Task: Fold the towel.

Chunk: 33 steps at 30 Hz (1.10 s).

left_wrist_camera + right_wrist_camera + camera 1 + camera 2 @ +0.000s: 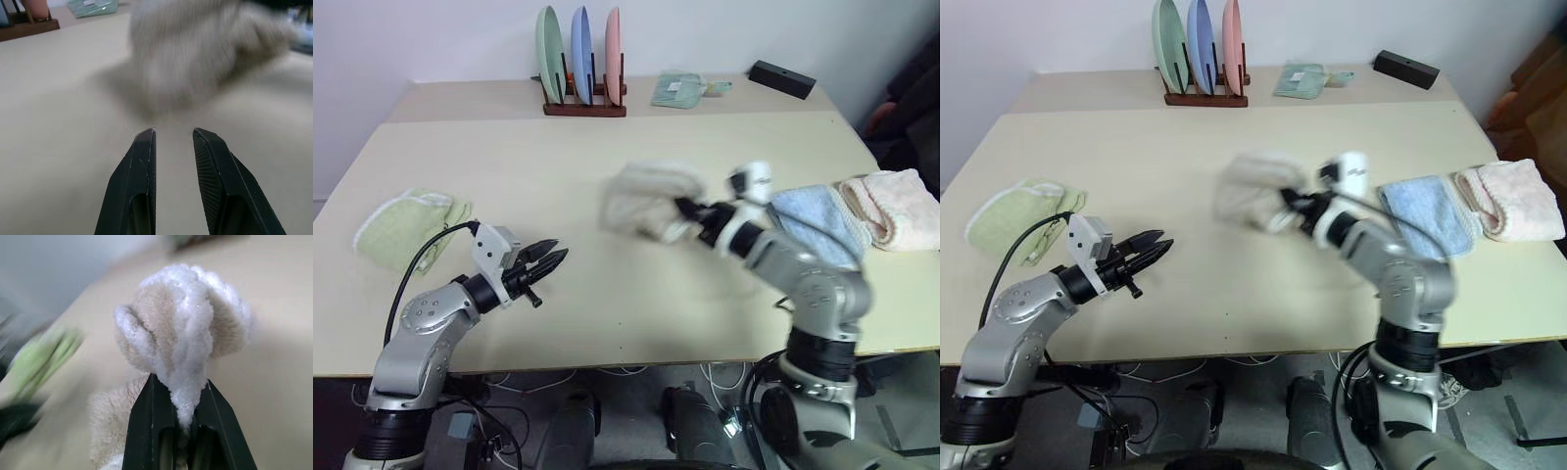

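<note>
The beige-tan towel (644, 201) hangs bunched above the middle of the table, blurred by motion. My right gripper (686, 208) is shut on a white-edged fold of the towel (182, 323), and its black fingers (149, 426) pinch the cloth between them. My left gripper (553, 258) hovers low over the table at the front left, pointing toward the towel (195, 54). Its fingers (142, 171) stand slightly open with nothing between them, well short of the cloth.
A light green cloth (409, 227) lies at the left edge. A folded blue cloth (813, 223) and a pale pink towel (896, 208) lie at the right. At the back stand a plate rack (582, 69), a teal plastic thing with a handle and a black box (781, 78).
</note>
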Tool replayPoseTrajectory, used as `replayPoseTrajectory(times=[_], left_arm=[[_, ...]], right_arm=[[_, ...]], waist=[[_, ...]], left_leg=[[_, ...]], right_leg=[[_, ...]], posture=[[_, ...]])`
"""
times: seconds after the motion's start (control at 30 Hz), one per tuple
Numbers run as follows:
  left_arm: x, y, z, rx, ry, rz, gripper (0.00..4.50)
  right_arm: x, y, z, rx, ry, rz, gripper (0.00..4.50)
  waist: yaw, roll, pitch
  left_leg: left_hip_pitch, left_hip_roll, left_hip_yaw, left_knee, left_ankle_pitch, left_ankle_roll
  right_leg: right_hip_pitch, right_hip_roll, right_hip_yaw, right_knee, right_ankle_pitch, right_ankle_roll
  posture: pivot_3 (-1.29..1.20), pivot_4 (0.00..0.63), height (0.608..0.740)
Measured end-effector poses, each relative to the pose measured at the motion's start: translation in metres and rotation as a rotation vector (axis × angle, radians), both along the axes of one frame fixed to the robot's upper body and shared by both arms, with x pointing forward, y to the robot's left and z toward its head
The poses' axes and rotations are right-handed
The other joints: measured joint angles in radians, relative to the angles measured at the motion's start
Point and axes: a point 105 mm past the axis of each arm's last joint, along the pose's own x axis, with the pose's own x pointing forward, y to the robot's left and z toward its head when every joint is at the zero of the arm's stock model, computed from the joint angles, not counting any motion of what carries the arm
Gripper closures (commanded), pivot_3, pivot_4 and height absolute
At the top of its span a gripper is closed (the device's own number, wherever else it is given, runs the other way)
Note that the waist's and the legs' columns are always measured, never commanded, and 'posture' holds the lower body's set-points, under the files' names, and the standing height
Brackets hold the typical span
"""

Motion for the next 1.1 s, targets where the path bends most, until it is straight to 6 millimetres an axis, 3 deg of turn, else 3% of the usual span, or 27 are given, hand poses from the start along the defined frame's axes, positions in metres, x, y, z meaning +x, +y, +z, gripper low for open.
replayPoseTrajectory(times=[0.1, 0.17, 0.23, 0.3, 0.37, 0.5, 0.7, 0.87, 0.97, 1.1], left_arm=[[0.008, -0.012, 0.0, -0.019, 0.003, -0.042, 3.31], [0.012, -0.022, -0.001, -0.032, 0.01, -0.073, 3.31], [0.017, -0.031, -0.001, -0.032, 0.009, -0.101, 3.31], [0.022, -0.039, 0.001, -0.044, 0.002, -0.123, 3.31], [0.023, -0.044, 0.002, -0.045, -0.004, -0.143, 3.31], [0.023, -0.047, 0.0, -0.034, -0.002, -0.161, 3.31], [0.023, -0.047, -0.002, -0.029, 0.004, -0.166, 3.31], [0.023, -0.048, -0.003, -0.022, 0.004, -0.17, 3.31], [0.022, -0.052, -0.004, -0.025, 0.007, -0.182, 3.31], [0.022, -0.054, -0.005, -0.027, 0.007, -0.186, 3.31]], right_arm=[[-0.005, -0.086, 0.032, 0.046, -0.073, -0.322, 4.47], [-0.017, -0.136, 0.036, 0.115, -0.073, -0.518, 4.47], [-0.03, -0.171, 0.019, 0.177, -0.009, -0.659, 4.47], [-0.042, -0.19, -0.012, 0.22, 0.103, -0.73, 4.47], [-0.049, -0.196, -0.036, 0.236, 0.198, -0.755, 4.47], [-0.056, -0.195, -0.059, 0.239, 0.277, -0.766, 4.47], [-0.053, -0.195, -0.055, 0.227, 0.237, -0.778, 4.47], [-0.037, -0.184, -0.013, 0.091, 0.072, -0.698, 4.47], [-0.025, -0.173, 0.027, 0.086, -0.071, -0.652, 4.47], [-0.018, -0.161, 0.061, 0.13, -0.189, -0.598, 4.47]], waist=[[0.003, 0.0, 0.0], [-0.002, -0.001, 0.0], [-0.007, 0.0, 0.0], [-0.013, 0.001, 0.0], [-0.021, 0.005, 0.0], [-0.033, 0.007, -0.001], [-0.032, 0.007, -0.001], [-0.036, 0.008, 0.0], [-0.034, 0.008, 0.0], [-0.027, 0.008, 0.0]], left_leg=[[0.0, 0.0, 0.0, 0.0, 0.0, 0.0], [0.0, 0.0, 0.0, -0.001, 0.0, 0.0], [0.001, 0.0, 0.001, -0.001, 0.0, 0.001], [0.002, 0.0, 0.001, -0.002, 0.0, 0.001], [0.002, 0.0, 0.003, -0.002, 0.0, 0.001], [0.002, 0.0, 0.002, -0.002, 0.0, 0.001], [0.002, 0.0, 0.002, -0.001, 0.0, 0.001], [0.002, 0.0, 0.002, -0.001, 0.0, 0.001], [0.002, 0.0, 0.002, -0.001, 0.0, 0.001], [0.001, 0.0, 0.002, -0.001, 0.0, 0.001]], right_leg=[[0.001, 0.0, 0.0, -0.002, 0.0, 0.0], [0.001, 0.0, 0.0, -0.002, 0.0, 0.0], [0.001, 0.0, 0.0, -0.001, 0.0, 0.001], [0.0, 0.0, 0.001, 0.0, 0.002, 0.003], [0.0, 0.0, 0.002, 0.0, 0.002, 0.003], [0.0, 0.0, 0.002, 0.0, 0.002, 0.003], [0.001, 0.0, 0.002, 0.0, 0.002, 0.004], [0.0, 0.0, 0.002, 0.0, 0.001, 0.004], [0.0, 0.0, 0.002, 0.0, 0.001, 0.004], [0.001, 0.0, 0.002, -0.001, 0.001, 0.005]], posture=[[0.0, 0.15, 0.74], [0.0, 0.15, 0.74], [0.0, 0.15, 0.74], [0.0, 0.15, 0.74], [0.0, 0.15, 0.74], [0.0, 0.15, 0.74], [0.0, 0.15, 0.74], [0.0, 0.15, 0.74], [0.0, 0.15, 0.74], [0.0, 0.15, 0.74]])
